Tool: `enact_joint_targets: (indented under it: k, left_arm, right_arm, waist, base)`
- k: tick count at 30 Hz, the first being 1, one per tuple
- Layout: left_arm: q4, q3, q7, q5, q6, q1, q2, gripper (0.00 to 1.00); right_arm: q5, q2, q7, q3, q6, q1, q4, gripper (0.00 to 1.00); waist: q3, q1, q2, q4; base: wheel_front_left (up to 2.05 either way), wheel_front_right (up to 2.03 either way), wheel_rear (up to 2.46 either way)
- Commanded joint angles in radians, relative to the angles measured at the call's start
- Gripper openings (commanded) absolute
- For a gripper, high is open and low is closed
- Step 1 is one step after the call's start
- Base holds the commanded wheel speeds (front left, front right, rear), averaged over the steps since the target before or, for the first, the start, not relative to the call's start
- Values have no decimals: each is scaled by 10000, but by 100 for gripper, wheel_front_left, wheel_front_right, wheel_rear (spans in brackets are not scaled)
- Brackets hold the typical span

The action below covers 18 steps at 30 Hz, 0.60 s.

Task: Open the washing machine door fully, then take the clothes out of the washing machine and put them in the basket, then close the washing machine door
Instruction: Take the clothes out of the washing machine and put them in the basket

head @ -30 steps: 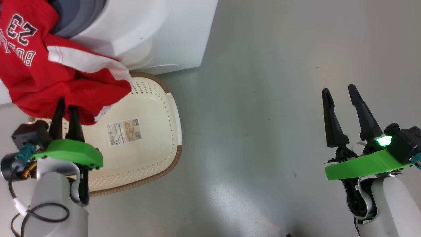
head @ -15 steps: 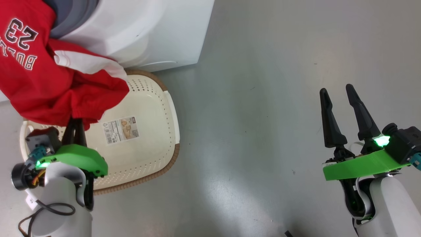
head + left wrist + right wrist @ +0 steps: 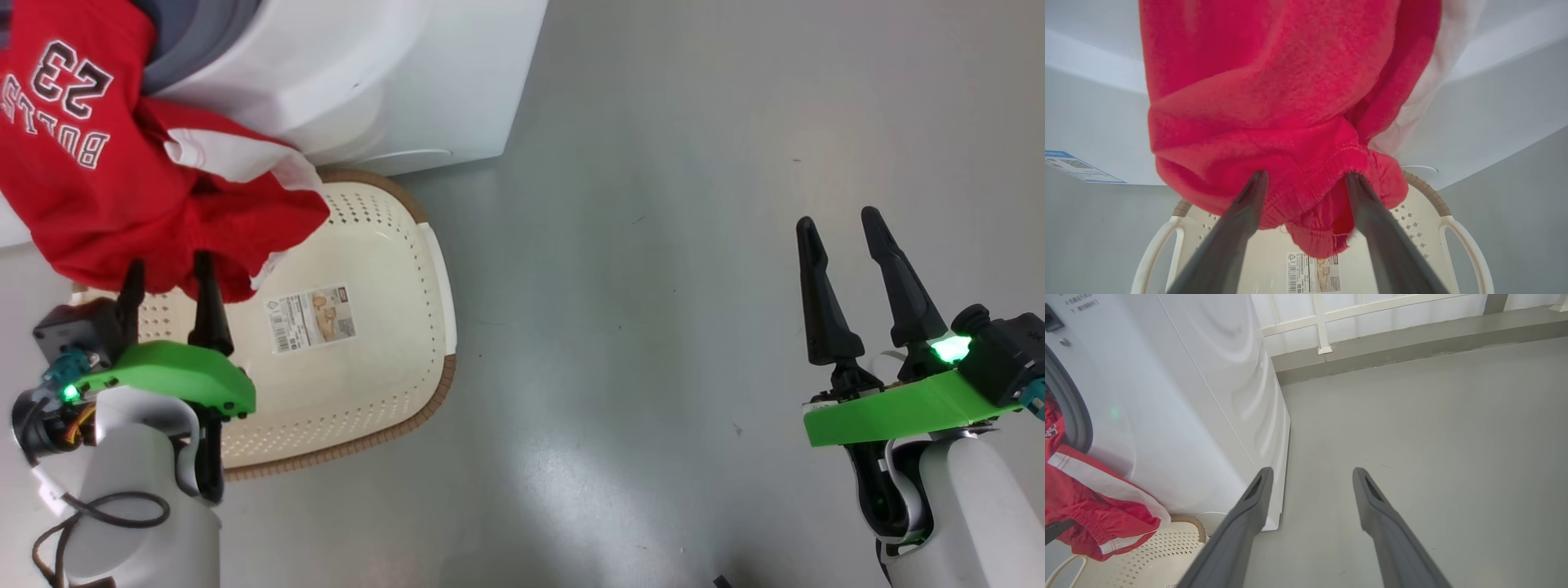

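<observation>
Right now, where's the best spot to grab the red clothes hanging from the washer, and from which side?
Take the gathered stitched hem at the lowest hanging end of the clothes, probably from below with the left gripper. That bunched edge is thick, hangs in front of the washing machine above the basket, and sits between the open fingers.

Red clothes (image 3: 122, 180), ten o'clock, hang from washing machine (image 3: 367, 73) over basket (image 3: 392, 327); left gripper (image 3: 167, 263) spread, eight o'clock; right gripper (image 3: 838, 217) spread, four o'clock.
</observation>
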Motion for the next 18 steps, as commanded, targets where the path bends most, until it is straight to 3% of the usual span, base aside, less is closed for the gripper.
enact_joint_targets:
  k: [1, 18]
  left_arm:
    - [-329, 176, -49, -214, -71, 285, 266, 100]
    - [-3659, -654, -49, -1640, 166, 2044, 263, 100]
  right_arm:
    - [-56, -65, -63, 188, 73, 69, -217, 100]
    - [-134, -313, -63, 133, 73, 248, -155, 100]
  waist:
    - [-73, -1, 0, 50]
    - [-609, -1, 0, 665]
  base:
    - [0, 0, 0]
    - [0, 0, 0]
